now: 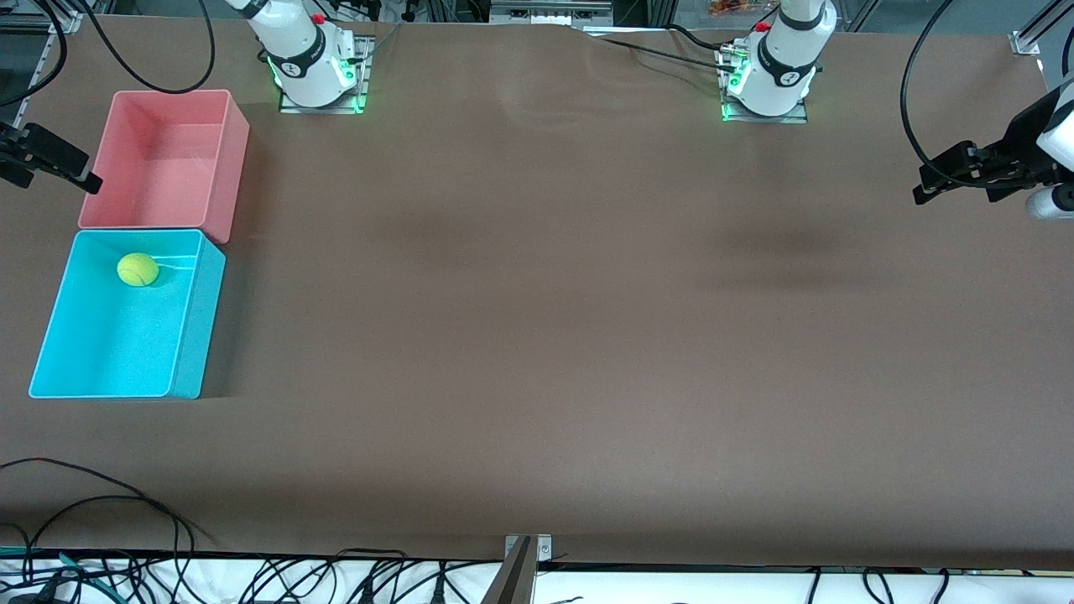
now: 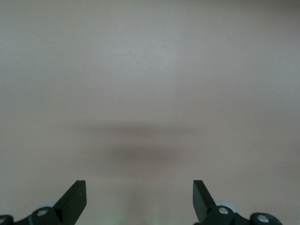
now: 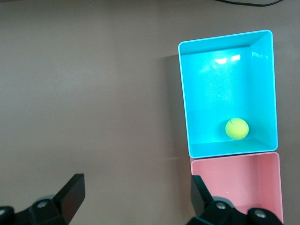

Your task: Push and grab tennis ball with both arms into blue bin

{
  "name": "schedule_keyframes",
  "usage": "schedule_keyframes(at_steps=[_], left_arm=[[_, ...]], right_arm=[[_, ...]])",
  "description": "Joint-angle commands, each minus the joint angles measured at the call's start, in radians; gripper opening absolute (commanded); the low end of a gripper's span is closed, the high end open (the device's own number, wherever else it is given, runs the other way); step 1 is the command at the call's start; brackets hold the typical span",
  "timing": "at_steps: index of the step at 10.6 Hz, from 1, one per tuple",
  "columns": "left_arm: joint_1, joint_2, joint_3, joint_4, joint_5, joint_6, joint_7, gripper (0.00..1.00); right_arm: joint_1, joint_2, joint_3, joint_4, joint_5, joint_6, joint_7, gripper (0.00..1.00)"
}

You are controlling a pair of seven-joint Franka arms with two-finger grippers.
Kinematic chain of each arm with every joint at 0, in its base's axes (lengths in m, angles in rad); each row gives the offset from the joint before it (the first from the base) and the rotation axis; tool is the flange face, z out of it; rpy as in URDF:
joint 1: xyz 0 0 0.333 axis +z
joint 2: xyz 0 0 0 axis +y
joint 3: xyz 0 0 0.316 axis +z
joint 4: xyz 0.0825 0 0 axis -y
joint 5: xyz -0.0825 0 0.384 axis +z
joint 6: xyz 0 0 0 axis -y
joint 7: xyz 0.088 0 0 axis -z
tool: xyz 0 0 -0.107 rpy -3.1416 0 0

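Note:
The yellow-green tennis ball (image 1: 138,269) (image 3: 236,128) lies inside the blue bin (image 1: 191,323) (image 3: 187,93), close to the wall that adjoins the pink bin. My right gripper (image 1: 59,164) (image 3: 138,194) hangs high at the right arm's end of the table, beside the pink bin, open with nothing between its fingers. Over bare table at the left arm's end, my left gripper (image 1: 923,186) (image 2: 139,197) is also open and empty. Neither gripper touches the ball or the blue bin.
An empty pink bin (image 1: 235,159) (image 3: 279,187) stands against the blue bin, farther from the front camera. Both arm bases (image 1: 317,75) (image 1: 772,84) sit along the table's back edge. Loose black cables (image 1: 101,503) lie at the table's near edge.

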Motion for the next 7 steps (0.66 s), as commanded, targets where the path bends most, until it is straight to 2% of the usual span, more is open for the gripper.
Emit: schedule_keyframes(at_steps=[1, 7], left_arm=[[-0.002, 0.006, 0.000, 0.018, -0.019, -0.011, 0.000, 1.00], [-0.002, 0.006, 0.000, 0.019, -0.019, -0.011, 0.000, 1.00]], right_arm=[[-0.020, -0.023, 0.030, -0.025, 0.006, 0.016, 0.042, 1.00], [-0.013, -0.017, 0.030, -0.022, 0.047, 0.022, 0.079, 1.00]])
